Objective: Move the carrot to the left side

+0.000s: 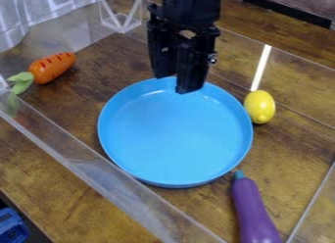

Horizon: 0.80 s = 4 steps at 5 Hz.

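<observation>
**End effector over the plate's far rim, carrot far off to one side**

End effector (183, 78) of mine hangs pointing down above the far edge of the blue plate (175, 131), holding nothing. Its two dark fingers (191, 72) stand close together with only a narrow gap between them; I cannot tell whether they are partly parted or nearly closed. Well off to the camera's left of my end effector, the carrot (53, 66) lies on the wooden worktop (78, 115), its pale green top pointing toward the picture's left edge. On the opposite side, near me, a yellow lemon (261, 107) sits just beside the plate's rim. Toward the camera, beyond the plate, lies a purple eggplant (253, 212).
</observation>
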Each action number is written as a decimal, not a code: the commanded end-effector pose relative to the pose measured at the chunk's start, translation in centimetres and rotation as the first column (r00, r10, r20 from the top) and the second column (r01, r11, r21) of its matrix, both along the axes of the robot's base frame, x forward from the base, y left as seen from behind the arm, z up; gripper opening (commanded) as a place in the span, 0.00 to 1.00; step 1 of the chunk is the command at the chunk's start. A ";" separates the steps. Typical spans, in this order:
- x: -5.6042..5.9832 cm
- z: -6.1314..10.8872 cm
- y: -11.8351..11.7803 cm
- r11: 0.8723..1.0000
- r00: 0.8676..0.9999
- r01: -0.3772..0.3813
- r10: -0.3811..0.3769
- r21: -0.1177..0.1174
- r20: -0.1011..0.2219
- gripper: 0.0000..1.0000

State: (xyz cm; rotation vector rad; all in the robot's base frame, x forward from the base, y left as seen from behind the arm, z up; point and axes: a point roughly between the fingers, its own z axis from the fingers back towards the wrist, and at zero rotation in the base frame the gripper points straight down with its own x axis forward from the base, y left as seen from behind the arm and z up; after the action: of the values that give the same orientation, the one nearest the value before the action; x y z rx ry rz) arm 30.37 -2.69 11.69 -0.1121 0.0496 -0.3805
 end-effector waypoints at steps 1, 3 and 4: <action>0.7 1.7 1.0 0.999 0.997 -0.041 0.042 -0.004 0.065 1.00; 1.8 0.8 1.5 0.998 0.994 -0.056 0.057 -0.003 0.089 1.00; 2.3 0.0 1.2 0.998 0.993 -0.058 0.057 0.009 0.108 1.00</action>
State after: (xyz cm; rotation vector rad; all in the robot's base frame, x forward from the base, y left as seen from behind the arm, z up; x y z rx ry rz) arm 32.26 -1.24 10.34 -0.0871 -0.0127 -0.3167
